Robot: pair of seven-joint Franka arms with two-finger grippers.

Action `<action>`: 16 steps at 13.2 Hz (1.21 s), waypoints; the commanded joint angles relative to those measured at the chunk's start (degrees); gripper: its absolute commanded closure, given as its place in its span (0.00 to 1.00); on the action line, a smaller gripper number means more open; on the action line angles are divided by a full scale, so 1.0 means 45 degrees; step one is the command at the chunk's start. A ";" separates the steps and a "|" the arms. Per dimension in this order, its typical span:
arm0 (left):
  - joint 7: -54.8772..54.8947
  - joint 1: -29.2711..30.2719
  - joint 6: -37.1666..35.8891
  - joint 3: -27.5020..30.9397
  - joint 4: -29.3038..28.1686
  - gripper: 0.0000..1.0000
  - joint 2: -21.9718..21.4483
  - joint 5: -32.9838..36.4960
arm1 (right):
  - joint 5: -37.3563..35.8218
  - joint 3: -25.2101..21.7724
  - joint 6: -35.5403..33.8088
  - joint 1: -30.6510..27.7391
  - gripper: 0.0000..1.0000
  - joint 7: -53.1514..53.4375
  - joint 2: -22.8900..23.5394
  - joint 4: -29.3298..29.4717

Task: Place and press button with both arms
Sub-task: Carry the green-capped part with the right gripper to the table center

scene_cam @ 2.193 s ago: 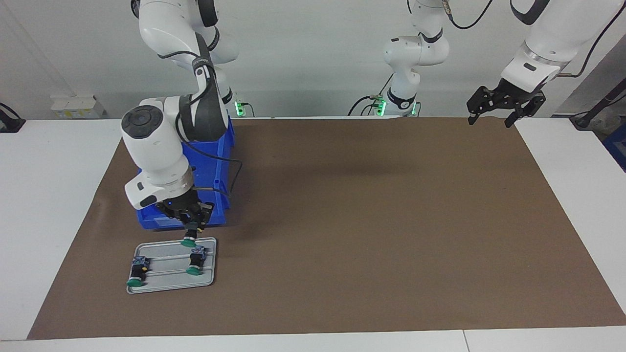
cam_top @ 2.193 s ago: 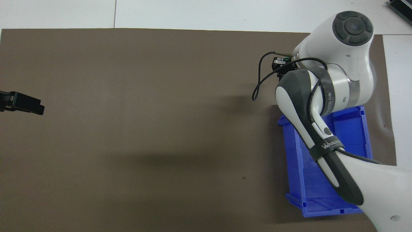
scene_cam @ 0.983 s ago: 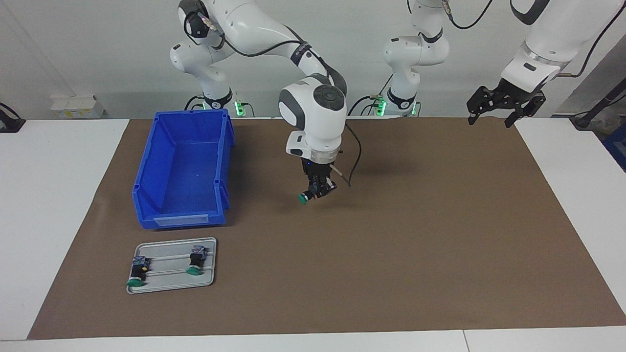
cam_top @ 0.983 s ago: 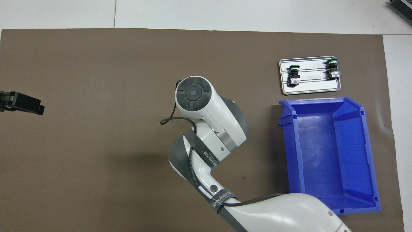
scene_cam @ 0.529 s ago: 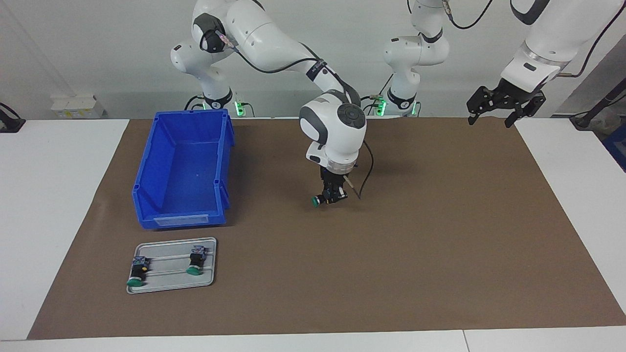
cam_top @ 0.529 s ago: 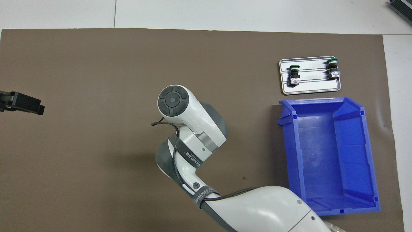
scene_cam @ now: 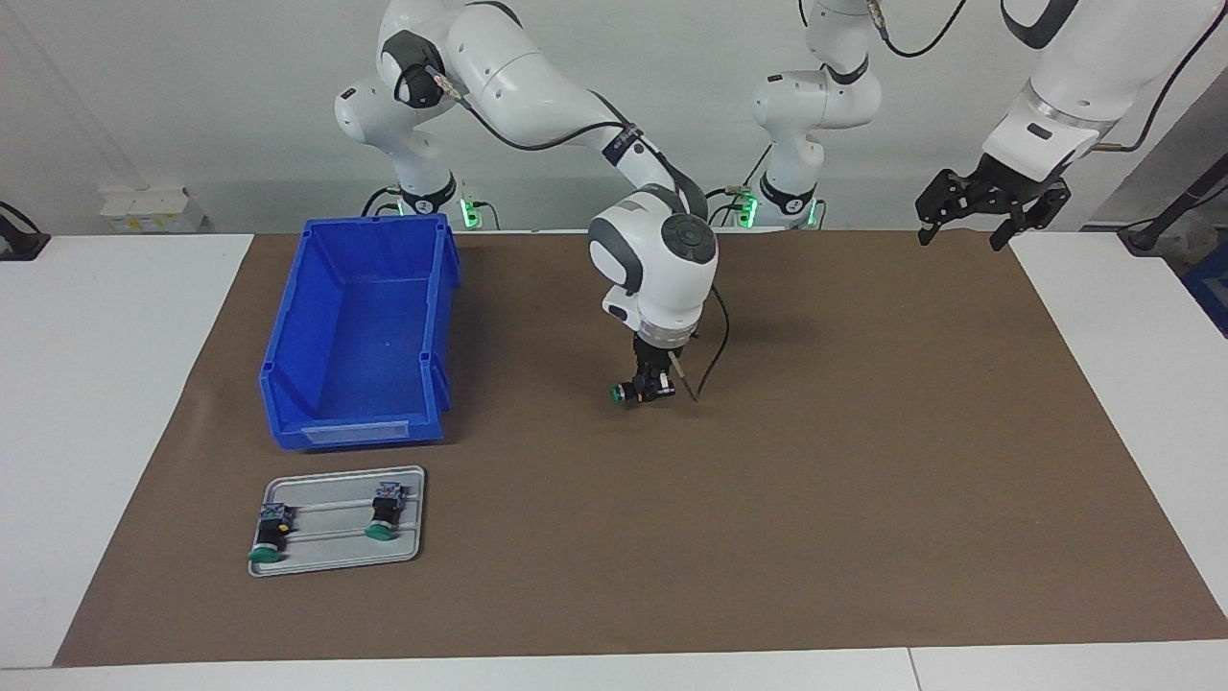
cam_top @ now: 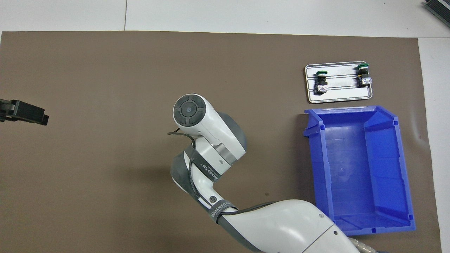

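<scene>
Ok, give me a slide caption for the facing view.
Right gripper holds a green-capped button low over the brown mat; left gripper waits, open, at the mat's side.

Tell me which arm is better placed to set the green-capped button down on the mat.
Right. The right gripper is shut on the button, low over the middle of the brown mat. The left gripper waits open and raised over the mat's side at the left arm's end, holding nothing.
</scene>
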 commanded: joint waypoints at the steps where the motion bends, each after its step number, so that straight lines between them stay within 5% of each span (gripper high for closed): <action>1: 0.0088 0.0026 0.0203 0.0056 -0.0448 0.00 -0.0359 -0.0134 | 0.0193 0.0053 0.0463 -0.0129 0.92 0.0389 -0.0090 -0.0489; 2: 0.0088 0.0026 0.0203 0.0056 -0.0448 0.00 -0.0358 -0.0134 | 0.0212 0.0053 0.0521 -0.0149 0.89 0.0429 -0.0167 -0.0799; 5: 0.0088 0.0026 0.0203 0.0056 -0.0448 0.00 -0.0359 -0.0134 | 0.0212 0.0034 0.0482 -0.0188 0.33 0.0429 -0.0246 -0.0901; 7: 0.0088 0.0026 0.0203 0.0056 -0.0448 0.00 -0.0358 -0.0134 | 0.0425 -0.0005 0.0230 -0.0208 0.13 0.0448 -0.0169 -0.0550; 12: 0.0243 -0.0052 0.0397 0.0037 -0.0448 0.00 -0.0358 -0.0115 | 0.0524 -0.0298 -0.2674 -0.0967 0.09 -0.0970 0.0009 0.1986; 16: 0.2818 -0.0908 0.0885 -0.0178 -0.0778 0.04 -0.0416 -0.0114 | 0.2026 -0.0357 -0.5293 -0.2741 0.09 -0.4405 -0.1627 0.2850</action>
